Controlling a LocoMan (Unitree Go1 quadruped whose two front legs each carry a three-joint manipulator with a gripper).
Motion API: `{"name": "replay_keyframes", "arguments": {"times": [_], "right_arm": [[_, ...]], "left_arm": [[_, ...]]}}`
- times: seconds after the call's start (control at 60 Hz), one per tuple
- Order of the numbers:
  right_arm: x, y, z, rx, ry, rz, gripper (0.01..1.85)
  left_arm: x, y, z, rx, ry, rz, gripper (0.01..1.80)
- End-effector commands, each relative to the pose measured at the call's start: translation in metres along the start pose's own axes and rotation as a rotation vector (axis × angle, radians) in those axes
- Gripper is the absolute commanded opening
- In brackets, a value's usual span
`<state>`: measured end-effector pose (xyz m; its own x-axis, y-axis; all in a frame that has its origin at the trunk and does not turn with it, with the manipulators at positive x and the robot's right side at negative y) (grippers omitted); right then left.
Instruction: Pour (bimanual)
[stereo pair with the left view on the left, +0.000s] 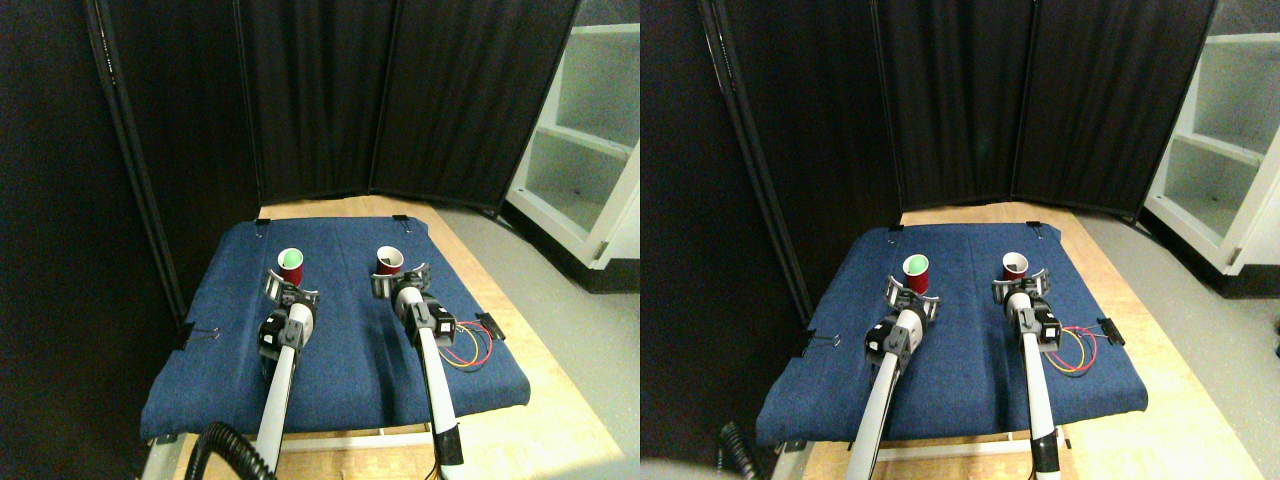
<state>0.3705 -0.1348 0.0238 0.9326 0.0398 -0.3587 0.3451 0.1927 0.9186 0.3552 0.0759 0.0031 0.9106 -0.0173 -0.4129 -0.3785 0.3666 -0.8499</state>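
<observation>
A blue denim-like cloth (340, 350) covers a light wooden table (520, 330). Black binder clips hold the cloth at its edges: one at the left edge (203, 335), one at the right edge (491, 325), and two at the far corners (262, 221) (400, 217). A black folding curtain screen (400, 100) stands behind the table. A white shelf unit (580, 160) stands at far right on a grey floor (580, 330). A black corrugated hose (225, 450) curls at the bottom edge.

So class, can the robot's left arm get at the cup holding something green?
Probably yes. The left end effector sits just short of the left cup, and nothing lies between them on the blue cloth.
</observation>
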Motion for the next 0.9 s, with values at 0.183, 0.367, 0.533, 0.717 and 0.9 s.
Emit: {"name": "replay_keyframes", "arguments": {"times": [0.183,0.367,0.533,0.717,0.9], "right_arm": [[-0.01,0.009,-0.001,-0.007,0.009,0.059,1.23],[-0.012,0.01,-0.002,-0.001,0.009,0.056,1.24],[-0.012,0.01,-0.003,-0.002,0.015,0.058,1.24],[-0.011,0.011,-0.003,0.004,0.028,0.066,1.23],[-0.009,0.013,-0.004,-0.003,0.036,0.076,1.24]], "left_arm": [[-0.02,-0.021,-0.001,-0.028,0.027,-0.114,1.1],[-0.025,-0.023,-0.001,-0.061,0.001,-0.144,1.09],[-0.026,-0.022,-0.003,0.057,-0.046,-0.197,1.2],[-0.024,-0.022,-0.006,0.115,-0.118,-0.285,1.23],[-0.018,-0.024,-0.007,0.118,-0.196,-0.365,0.95]]}}
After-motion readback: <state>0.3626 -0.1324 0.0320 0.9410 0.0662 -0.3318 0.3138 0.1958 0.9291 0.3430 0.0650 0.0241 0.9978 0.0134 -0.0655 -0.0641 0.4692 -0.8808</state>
